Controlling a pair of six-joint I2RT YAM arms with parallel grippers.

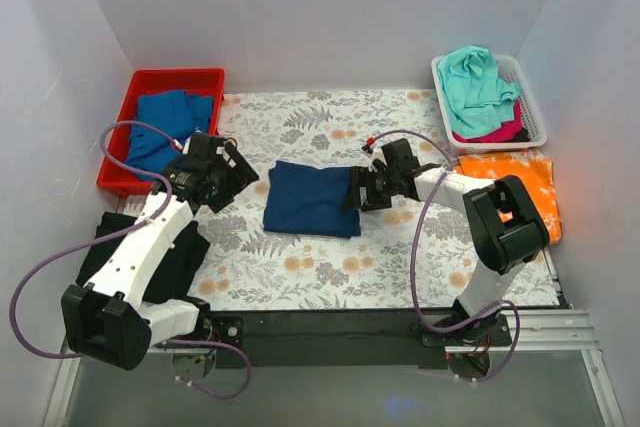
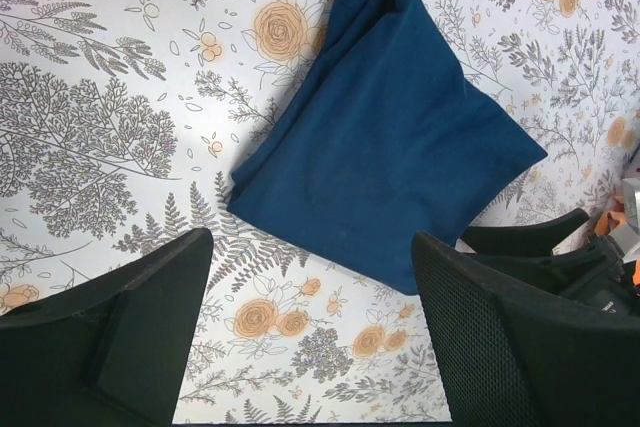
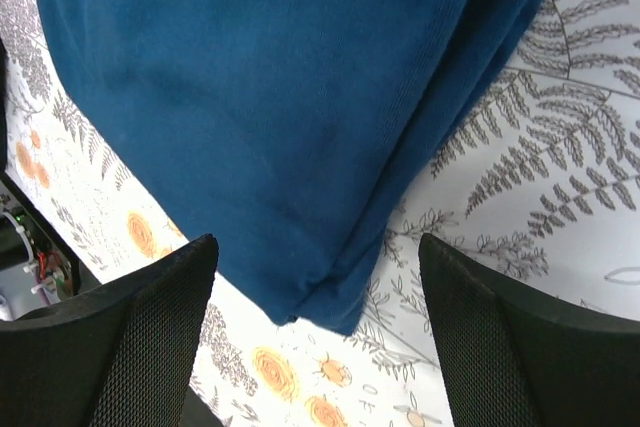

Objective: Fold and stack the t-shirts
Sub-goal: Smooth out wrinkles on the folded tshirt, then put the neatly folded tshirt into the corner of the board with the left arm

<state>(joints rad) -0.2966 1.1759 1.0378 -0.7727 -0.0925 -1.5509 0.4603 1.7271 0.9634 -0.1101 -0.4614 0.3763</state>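
While the navy shirt (image 1: 310, 199) lies folded mid-tabletop (image 1: 300, 272), the left end effector (image 1: 240, 177) and right end effector (image 1: 358, 190) have fingers spread, empty. Red bin (image 1: 118, 162), 10 o'clock, holds a blue shirt (image 1: 165, 122); white basket (image 1: 535, 107), 2 o'clock, teal shirt (image 1: 475, 82), pink shirt (image 1: 500, 132).

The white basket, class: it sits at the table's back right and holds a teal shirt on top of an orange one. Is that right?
Not quite. In the white basket, at the back right, the teal shirt lies on a pink shirt, not an orange one; the orange shirt lies outside it. The top external view shows this.
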